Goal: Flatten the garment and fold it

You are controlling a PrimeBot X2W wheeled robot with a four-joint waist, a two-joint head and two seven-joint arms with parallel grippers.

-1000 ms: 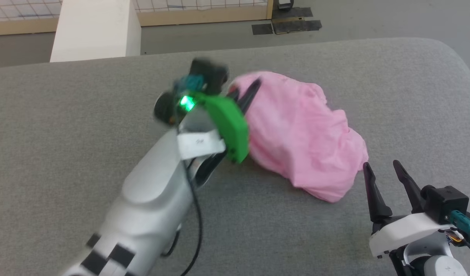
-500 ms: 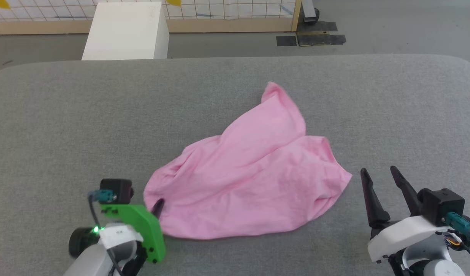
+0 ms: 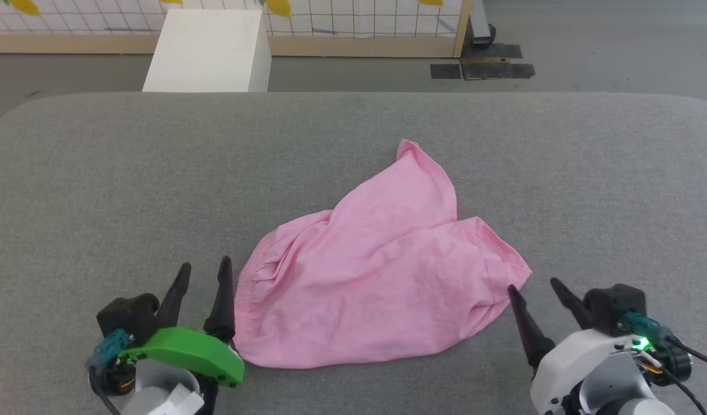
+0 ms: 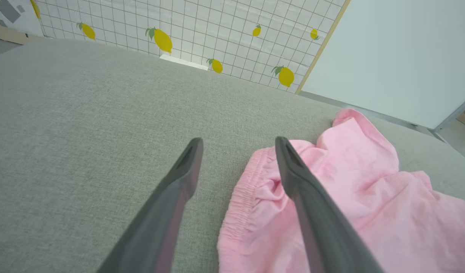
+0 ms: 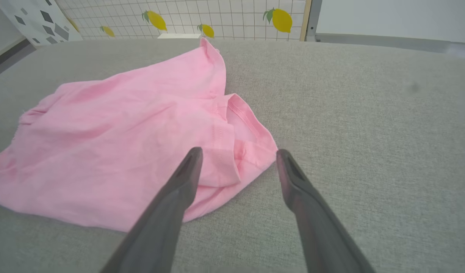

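Observation:
The pink garment (image 3: 376, 271) lies loosely spread and wrinkled on the grey padded table (image 3: 99, 173), one point reaching toward the far side. Its gathered elastic band (image 4: 241, 193) runs along the near-left edge. My left gripper (image 3: 203, 268) stands open just left of that band, nothing between its fingers; in the left wrist view the left gripper (image 4: 238, 142) has its right finger over the band's edge. My right gripper (image 3: 532, 285) is open beside the garment's (image 5: 141, 125) right corner, holding nothing; in the right wrist view the right gripper (image 5: 238, 151) frames the hemmed corner.
A white box (image 3: 209, 52) stands on the floor beyond the table's far edge. A gridded wall panel with lemon prints (image 4: 202, 34) runs behind it. Dark floor mats (image 3: 483, 69) lie at the far right. Bare grey table surrounds the garment on all sides.
My left gripper dragged the garment's edge from the far side to the near left, spreading it out, then let go and opened. The head camera shifted. The right gripper stayed open.

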